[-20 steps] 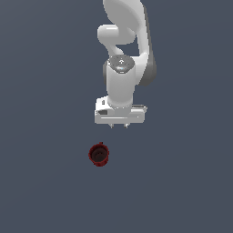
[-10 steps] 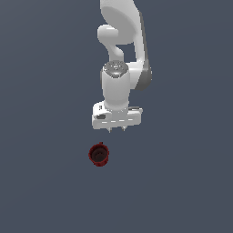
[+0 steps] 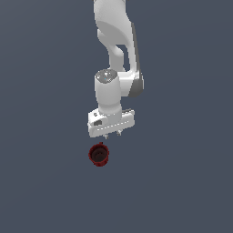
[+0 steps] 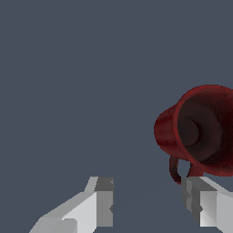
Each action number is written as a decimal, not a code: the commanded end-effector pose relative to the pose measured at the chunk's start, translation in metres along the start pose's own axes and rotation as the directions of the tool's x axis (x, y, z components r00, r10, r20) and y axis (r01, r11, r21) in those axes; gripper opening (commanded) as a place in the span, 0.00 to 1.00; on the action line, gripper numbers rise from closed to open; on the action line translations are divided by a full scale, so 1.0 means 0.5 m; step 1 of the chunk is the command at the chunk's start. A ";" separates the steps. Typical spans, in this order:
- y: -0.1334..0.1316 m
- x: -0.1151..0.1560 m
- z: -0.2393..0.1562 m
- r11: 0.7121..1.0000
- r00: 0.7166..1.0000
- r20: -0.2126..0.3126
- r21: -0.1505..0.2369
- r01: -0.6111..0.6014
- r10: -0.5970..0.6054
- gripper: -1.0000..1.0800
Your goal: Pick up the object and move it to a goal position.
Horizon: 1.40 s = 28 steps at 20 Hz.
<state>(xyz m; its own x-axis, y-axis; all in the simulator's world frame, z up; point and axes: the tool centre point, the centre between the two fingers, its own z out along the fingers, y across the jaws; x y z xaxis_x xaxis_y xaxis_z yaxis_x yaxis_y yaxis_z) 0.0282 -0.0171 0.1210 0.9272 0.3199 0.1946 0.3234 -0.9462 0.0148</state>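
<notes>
Cup [image 3: 98, 154], dark red, sits on the grey floor, not between the fingers [image 4: 103, 200] but off beside 1 of the 2. Gripper [image 4: 148, 200] spread wide, empty. Grasp, lift and carry to goal all remain.
</notes>
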 end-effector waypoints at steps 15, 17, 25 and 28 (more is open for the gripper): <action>0.063 0.005 0.049 0.945 0.912 -0.249 -0.088 0.314 -0.327 0.62; 0.070 0.006 0.049 0.935 0.894 -0.272 -0.108 0.338 -0.355 0.62; 0.087 0.008 0.044 0.903 0.840 -0.331 -0.171 0.394 -0.430 0.62; 0.091 0.008 0.042 0.896 0.829 -0.342 -0.185 0.403 -0.443 0.62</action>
<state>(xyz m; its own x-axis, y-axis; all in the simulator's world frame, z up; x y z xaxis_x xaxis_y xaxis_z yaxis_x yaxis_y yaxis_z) 0.0503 -0.0572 0.1009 0.5709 0.6623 0.4851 0.6262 -0.7334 0.2644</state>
